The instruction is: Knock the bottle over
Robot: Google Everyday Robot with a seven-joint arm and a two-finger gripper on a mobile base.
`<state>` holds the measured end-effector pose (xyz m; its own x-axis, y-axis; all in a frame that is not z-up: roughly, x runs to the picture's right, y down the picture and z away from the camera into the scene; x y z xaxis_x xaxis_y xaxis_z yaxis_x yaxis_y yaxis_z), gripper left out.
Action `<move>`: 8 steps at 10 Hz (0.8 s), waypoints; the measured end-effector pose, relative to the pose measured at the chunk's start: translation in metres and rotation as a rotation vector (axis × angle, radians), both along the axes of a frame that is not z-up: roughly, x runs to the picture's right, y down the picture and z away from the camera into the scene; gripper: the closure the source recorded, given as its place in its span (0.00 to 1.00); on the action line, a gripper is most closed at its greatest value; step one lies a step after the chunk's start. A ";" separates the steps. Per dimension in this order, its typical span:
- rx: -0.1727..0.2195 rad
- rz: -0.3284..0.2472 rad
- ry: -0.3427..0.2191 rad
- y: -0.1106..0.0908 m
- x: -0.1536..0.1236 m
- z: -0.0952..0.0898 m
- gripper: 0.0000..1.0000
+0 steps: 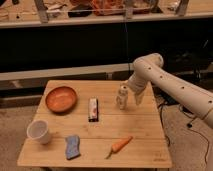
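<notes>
So the white arm (175, 90) reaches in from the right, bent sharply at the elbow, gripper (134, 94) pointing down at centre-right.

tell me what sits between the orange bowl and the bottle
In the camera view, a red-and-white packet lies between the orange bowl and the upright bottle. The claw is close beside the bottle, on the side away from the bowl.

Light wooden table (145, 125), dial from centre: flat rectangular packet (93, 108) at centre; round orange bowl (61, 99) 10 o'clock; white cup (39, 131) 8; blue sponge (72, 147) 7; orange carrot (120, 145) 5; slim translucent white-capped bottle (121, 96) 2, gripper (133, 96) just beside, at its 3.
</notes>
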<state>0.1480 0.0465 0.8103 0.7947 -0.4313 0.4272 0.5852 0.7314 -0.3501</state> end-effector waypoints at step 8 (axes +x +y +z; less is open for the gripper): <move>-0.006 -0.024 -0.039 0.003 -0.011 -0.004 0.20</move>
<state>0.1370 0.0493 0.8067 0.7667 -0.4474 0.4605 0.6159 0.7150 -0.3308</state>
